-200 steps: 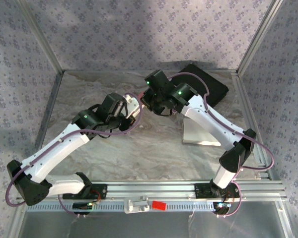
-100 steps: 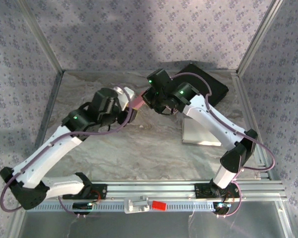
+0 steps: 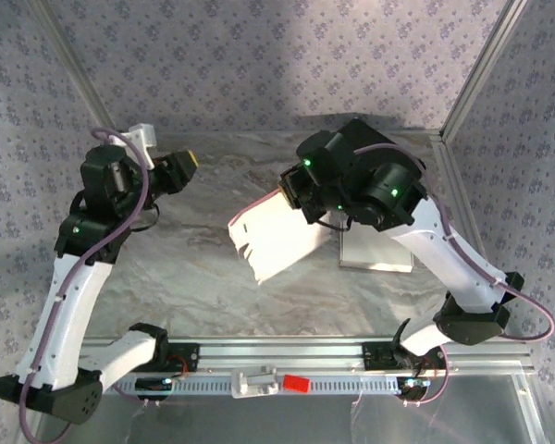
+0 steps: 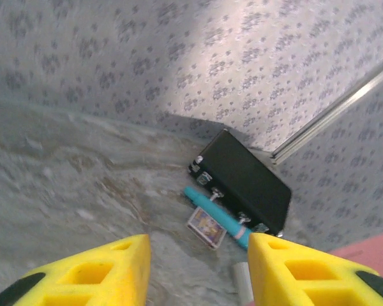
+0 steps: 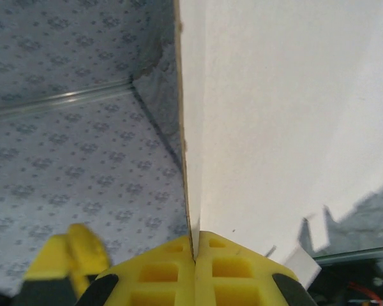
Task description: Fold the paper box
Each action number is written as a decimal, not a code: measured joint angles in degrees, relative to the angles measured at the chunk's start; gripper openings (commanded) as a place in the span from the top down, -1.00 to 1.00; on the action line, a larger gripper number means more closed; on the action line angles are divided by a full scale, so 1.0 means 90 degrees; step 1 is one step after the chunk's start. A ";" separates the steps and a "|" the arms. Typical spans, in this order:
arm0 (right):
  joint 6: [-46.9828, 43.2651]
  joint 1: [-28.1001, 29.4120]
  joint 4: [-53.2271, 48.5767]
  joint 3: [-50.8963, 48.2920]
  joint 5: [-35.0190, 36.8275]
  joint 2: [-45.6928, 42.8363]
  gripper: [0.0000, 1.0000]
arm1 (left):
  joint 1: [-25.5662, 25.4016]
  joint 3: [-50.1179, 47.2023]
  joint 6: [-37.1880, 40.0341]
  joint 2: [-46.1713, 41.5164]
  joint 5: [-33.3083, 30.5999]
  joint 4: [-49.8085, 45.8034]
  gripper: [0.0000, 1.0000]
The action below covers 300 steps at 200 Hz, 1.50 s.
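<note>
Above table (image 3: 187, 270) centre: paper box (image 3: 276, 239), flat unfolded sheet, lifted, one edge pinched in right gripper (image 5: 195, 254), jaws clamped tight. Far left: left gripper (image 4: 199, 264), jaws partly apart, empty. Far-right corner: black case (image 4: 242, 182).

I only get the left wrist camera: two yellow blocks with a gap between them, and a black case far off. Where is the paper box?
Observer: From above, the paper box is a flat white sheet over the middle of the table, held by the right gripper.
Operator: Truly pinched, or just resting there?
Observer: Pinched. The right wrist view shows its yellow fingers shut on the sheet's edge.
Operator: And my yellow blocks?
Observer: They are the left gripper, open, off at the far left, well apart from the sheet.
</note>
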 measured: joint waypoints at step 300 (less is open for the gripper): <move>0.0772 -0.1059 0.2992 -0.1868 -0.1115 0.2375 1.00 | -0.0738 -0.1311 -0.2470 0.1909 0.0432 0.0070 0.18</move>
